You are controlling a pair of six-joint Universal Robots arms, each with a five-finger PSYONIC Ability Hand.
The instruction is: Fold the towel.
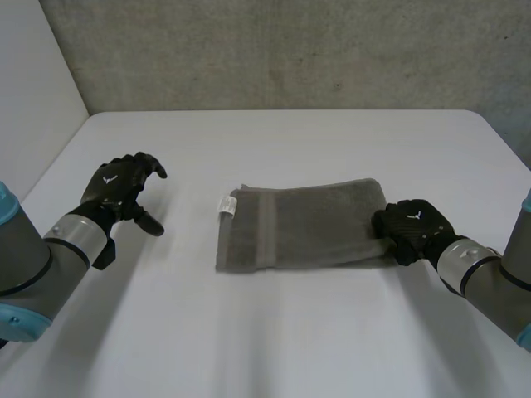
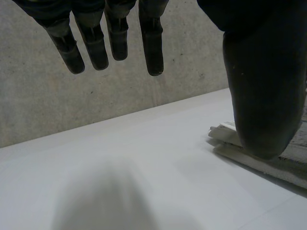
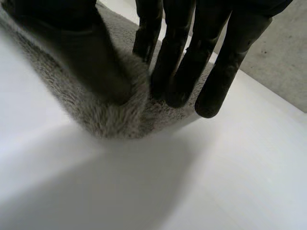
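Two hands, one towel.

Head view: the grey towel point(image 1: 303, 225) lies folded flat at the middle of the white table point(image 1: 274, 340), with a white label point(image 1: 226, 205) at its left end. My right hand point(image 1: 413, 225) sits at the towel's right end, fingers over the cloth. My left hand point(image 1: 123, 186) hangs above bare table, well apart from the label end, holding nothing. Bare table surrounds the towel on every side.

Left wrist view: my fingers point(image 2: 152, 43) hang straight, set wide from the thumb. The towel's label end lies on the table just beyond the thumb.

Right wrist view: my fingers point(image 3: 178, 72) and thumb stand narrow on the towel's edge, pinching a raised ridge of cloth between them. Bare table lies past the fingertips.
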